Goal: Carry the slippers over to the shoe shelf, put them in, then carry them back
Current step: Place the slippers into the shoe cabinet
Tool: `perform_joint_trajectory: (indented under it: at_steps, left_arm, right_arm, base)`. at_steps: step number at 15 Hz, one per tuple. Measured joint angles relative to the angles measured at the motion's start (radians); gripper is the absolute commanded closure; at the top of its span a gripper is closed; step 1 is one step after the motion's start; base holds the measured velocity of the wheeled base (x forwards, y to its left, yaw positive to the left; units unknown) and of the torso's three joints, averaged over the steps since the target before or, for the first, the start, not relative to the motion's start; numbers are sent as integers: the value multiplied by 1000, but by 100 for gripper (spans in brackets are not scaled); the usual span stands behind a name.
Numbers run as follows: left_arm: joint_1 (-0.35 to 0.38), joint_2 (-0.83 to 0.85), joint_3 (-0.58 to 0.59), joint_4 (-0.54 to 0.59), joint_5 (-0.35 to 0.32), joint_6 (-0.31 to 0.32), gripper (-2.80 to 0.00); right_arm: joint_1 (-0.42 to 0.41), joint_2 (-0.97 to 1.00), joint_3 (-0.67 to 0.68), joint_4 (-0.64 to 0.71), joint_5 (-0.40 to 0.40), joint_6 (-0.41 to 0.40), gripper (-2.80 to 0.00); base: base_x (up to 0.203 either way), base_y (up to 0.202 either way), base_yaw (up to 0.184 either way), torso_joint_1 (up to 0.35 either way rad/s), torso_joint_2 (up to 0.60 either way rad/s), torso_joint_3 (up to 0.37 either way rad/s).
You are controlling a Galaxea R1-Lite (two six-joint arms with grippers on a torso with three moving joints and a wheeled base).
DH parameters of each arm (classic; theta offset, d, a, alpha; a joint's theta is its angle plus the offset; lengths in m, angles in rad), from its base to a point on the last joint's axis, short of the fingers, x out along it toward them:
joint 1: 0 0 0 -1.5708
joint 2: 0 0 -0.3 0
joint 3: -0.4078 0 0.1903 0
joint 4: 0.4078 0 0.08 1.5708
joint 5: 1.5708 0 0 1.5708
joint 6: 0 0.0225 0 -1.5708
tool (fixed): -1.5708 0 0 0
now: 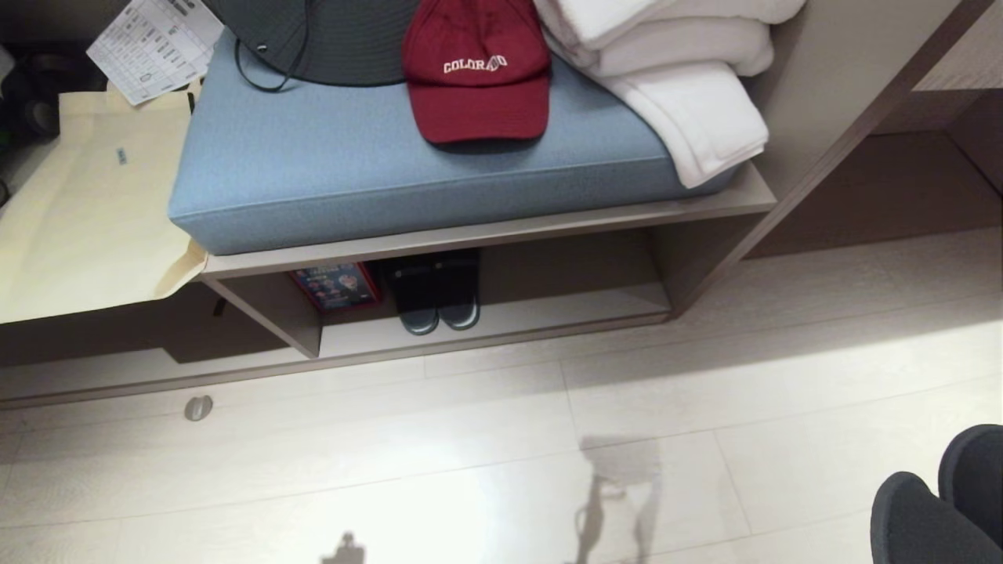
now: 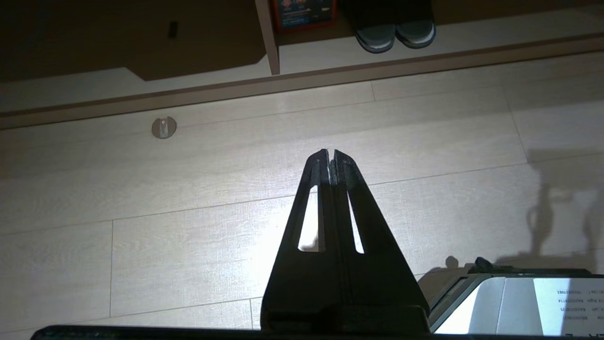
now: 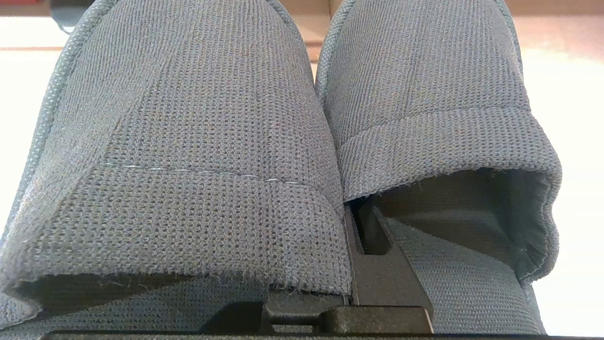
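The grey-blue slippers (image 3: pixel 203 156) fill the right wrist view side by side, toes pointing away. My right gripper (image 3: pixel 347 212) is shut on their touching inner walls, with one black finger (image 3: pixel 382 269) showing inside one slipper's opening. In the head view the slippers (image 1: pixel 932 517) hang at the lower right above the floor, hiding the gripper. The shoe shelf (image 1: pixel 580 309) is the low beige cubby under the cushioned bench, with a divider panel (image 1: pixel 274 309) at its left. My left gripper (image 2: pixel 331 156) is shut and empty above the floor, well short of the shelf (image 2: pixel 472 33).
A darker pair with white sole edges (image 1: pixel 439 301) and a red box (image 1: pixel 337 286) sit in the cubby's left part. A blue cushion (image 1: pixel 376 164) above bears a red cap (image 1: pixel 478 78) and white towels (image 1: pixel 674 70). A round floor stopper (image 1: pixel 198 407) lies left.
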Motion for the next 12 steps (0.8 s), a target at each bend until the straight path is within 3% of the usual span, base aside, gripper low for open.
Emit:
perform_joint_trajectory:
  at_steps: [12]
  left_arm:
    - [0,0,0,0,0,-2,0]
  right_arm:
    - [0,0,0,0,-2,0,0]
  base:
    - [0,0,0,3,4,-197]
